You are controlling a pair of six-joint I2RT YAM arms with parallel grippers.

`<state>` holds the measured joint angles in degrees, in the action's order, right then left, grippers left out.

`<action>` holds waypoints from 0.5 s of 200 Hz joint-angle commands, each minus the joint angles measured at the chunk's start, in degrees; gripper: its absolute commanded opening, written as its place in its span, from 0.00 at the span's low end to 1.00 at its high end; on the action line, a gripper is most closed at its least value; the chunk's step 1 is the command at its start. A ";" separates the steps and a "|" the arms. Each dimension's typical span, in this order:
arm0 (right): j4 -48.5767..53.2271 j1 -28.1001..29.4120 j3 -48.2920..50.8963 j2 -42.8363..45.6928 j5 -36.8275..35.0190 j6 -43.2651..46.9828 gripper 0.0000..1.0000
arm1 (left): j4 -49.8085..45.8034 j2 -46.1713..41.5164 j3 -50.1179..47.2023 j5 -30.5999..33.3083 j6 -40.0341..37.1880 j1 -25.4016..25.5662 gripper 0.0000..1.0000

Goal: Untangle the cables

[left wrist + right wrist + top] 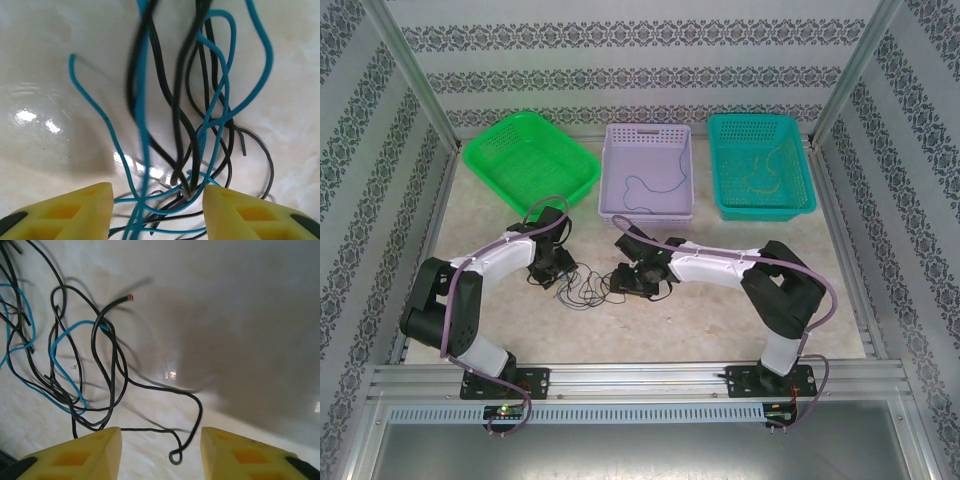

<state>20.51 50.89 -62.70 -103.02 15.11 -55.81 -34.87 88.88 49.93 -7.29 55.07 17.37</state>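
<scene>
While both arms bend inward over the pale table [720, 320], the tangle of cables [585, 290] lies on its surface between the two grippers, well short of the three baskets along the far edge. The left gripper [560, 276] sits just left of the heap and the right gripper [618, 284] just right of it. In the left wrist view, the left gripper [157, 215] has its yellow fingers [70, 210] spread apart, with a gap far wider than any strand; blue and black cables [200, 135] run through that gap and loop away across the table, two of them blurred close to the lens. In the right wrist view, the right gripper [161, 455] also stands with its jaws apart, clamping nothing, and the curled end of a black strand [175, 455] lies on the table between its fingers [240, 452]. Further out, black and blue cables [107, 375] cross in loose loops, one black end showing a reddish cut tip [131, 297]. Behind, the green basket [495, 160] stands at left, the lavender basket [616, 170] holds a thin blue wire [660, 185], and the teal basket [720, 165] holds a yellowish wire [765, 172].
</scene>
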 commanded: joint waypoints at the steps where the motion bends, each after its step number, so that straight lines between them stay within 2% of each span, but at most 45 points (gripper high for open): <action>1: -1.67 0.49 0.51 -1.27 1.14 -4.78 0.39 | 2.95 1.19 -1.19 1.13 -1.24 0.94 0.44; 13: -1.73 0.35 0.74 -1.24 0.66 -5.43 0.28 | 3.49 1.58 -1.46 1.45 -1.10 1.24 0.39; 24: -0.69 -0.04 0.99 0.12 -1.07 -5.10 0.09 | 3.50 1.67 -1.50 2.28 -1.02 1.46 0.32; 32: 0.91 -0.43 1.15 2.21 -3.42 -4.27 0.04 | 3.18 1.55 -1.56 3.00 -0.93 1.60 0.26; 44: 3.71 -1.41 1.73 6.47 -7.75 -2.65 0.00 | 2.81 1.21 -1.71 4.10 -0.84 1.56 0.16; 65: 9.04 -5.07 2.53 16.62 -14.24 2.39 0.00 | 1.25 0.94 -1.91 6.66 -1.10 1.61 0.00; 100: 19.31 -13.47 0.12 32.92 -22.99 12.18 0.00 | 0.98 1.59 -2.91 8.69 -1.36 1.55 0.00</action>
<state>29.71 42.54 -60.29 -80.25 2.13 -52.34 -32.51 89.80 48.42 -2.33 54.24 18.41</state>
